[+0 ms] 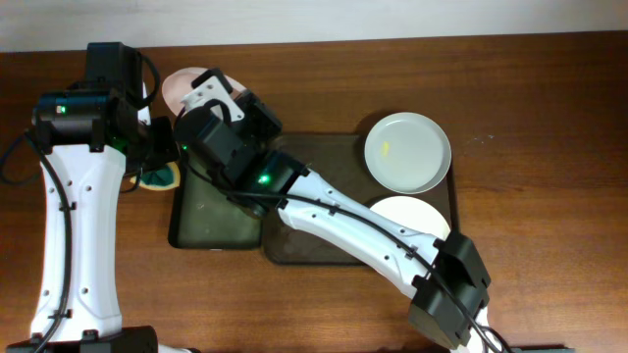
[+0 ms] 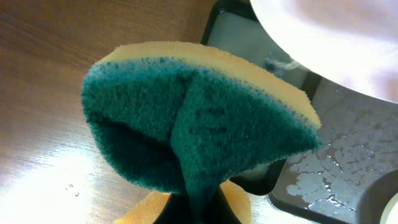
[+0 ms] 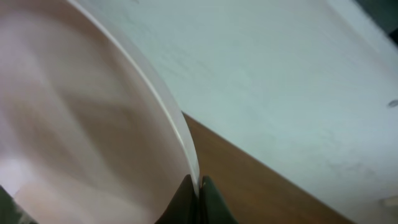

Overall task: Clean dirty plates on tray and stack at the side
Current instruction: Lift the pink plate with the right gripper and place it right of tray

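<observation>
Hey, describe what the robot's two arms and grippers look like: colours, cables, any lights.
Both the left arm and right arm have long white links dotted with small dark screw holes, joined by boxy black housings. Thin black cables run along the links. A green light glows on each arm. The right gripper has slim black fingers.

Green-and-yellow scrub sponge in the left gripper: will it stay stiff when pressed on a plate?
Probably floppy: the green-and-yellow scrub sponge folds sharply where the left gripper pinches it. Likely light for its size, being porous foam.
</observation>
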